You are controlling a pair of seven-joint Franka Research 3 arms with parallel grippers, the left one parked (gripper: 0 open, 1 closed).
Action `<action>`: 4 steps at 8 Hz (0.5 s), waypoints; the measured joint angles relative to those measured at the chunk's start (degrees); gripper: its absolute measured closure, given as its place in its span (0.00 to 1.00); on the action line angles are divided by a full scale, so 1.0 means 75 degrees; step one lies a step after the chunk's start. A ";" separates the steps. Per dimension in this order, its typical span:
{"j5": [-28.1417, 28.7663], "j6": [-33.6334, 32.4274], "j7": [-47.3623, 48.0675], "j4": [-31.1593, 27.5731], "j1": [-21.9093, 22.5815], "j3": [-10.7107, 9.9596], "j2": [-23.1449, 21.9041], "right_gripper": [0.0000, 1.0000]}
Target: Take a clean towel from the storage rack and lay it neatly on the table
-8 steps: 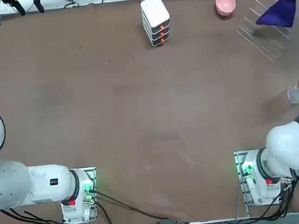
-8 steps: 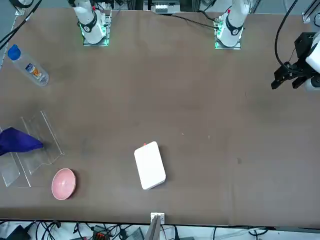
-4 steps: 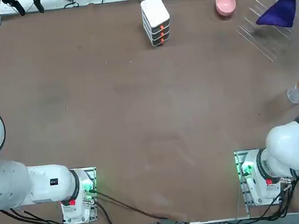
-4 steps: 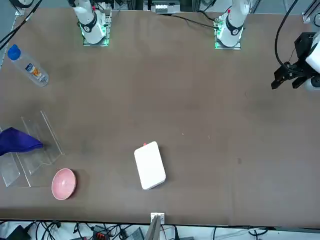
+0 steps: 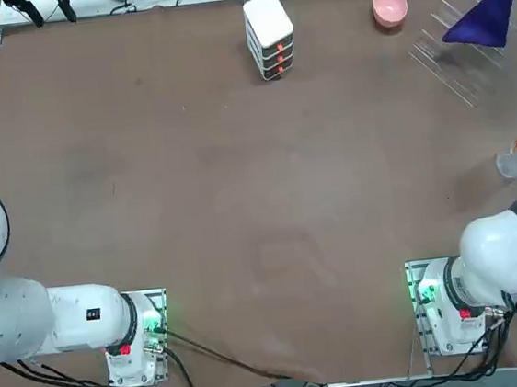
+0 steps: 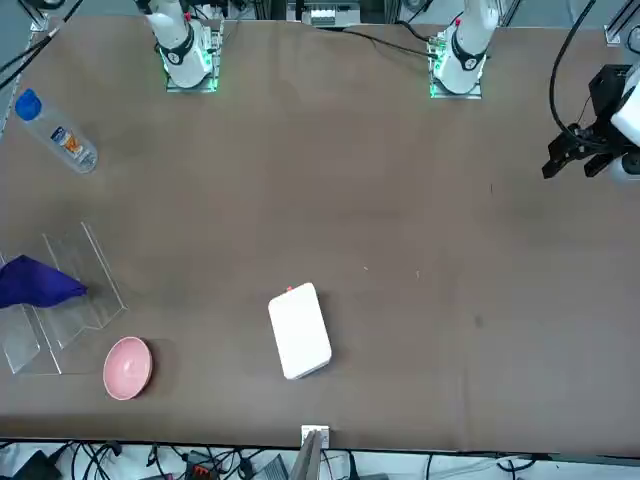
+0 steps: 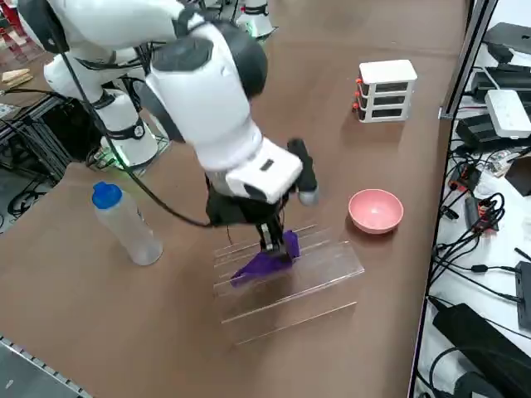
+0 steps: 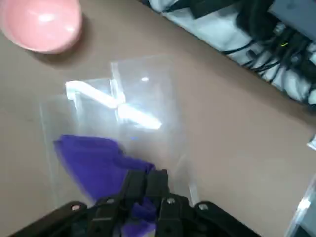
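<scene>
The purple towel (image 7: 264,264) hangs bunched in the see-through storage rack (image 7: 315,274) at the far right of the brown table (image 5: 238,177). My right gripper (image 7: 274,243) comes down from above and is shut on the towel's upper fold. In the wrist view both fingers (image 8: 146,185) pinch the purple towel (image 8: 94,160) over the clear rack (image 8: 143,98). From overhead the towel (image 5: 484,20) rises to a peak above the rack (image 5: 453,62). The front view shows the towel (image 6: 35,282) on the rack (image 6: 70,300), with the gripper outside that picture.
A pink bowl (image 7: 375,210) sits just beside the rack. A white stacked box (image 7: 386,89) stands farther along the far edge. A plastic bottle with a blue cap (image 7: 124,222) stands on the near side of the rack. Cables and devices lie beyond the table's far edge.
The towel's peak has shifted very slightly at the rack. Nothing else has visibly moved.
</scene>
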 joint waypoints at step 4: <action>0.0043 -0.2774 0.3619 -0.0882 0.0668 0.0088 -0.1664 0.96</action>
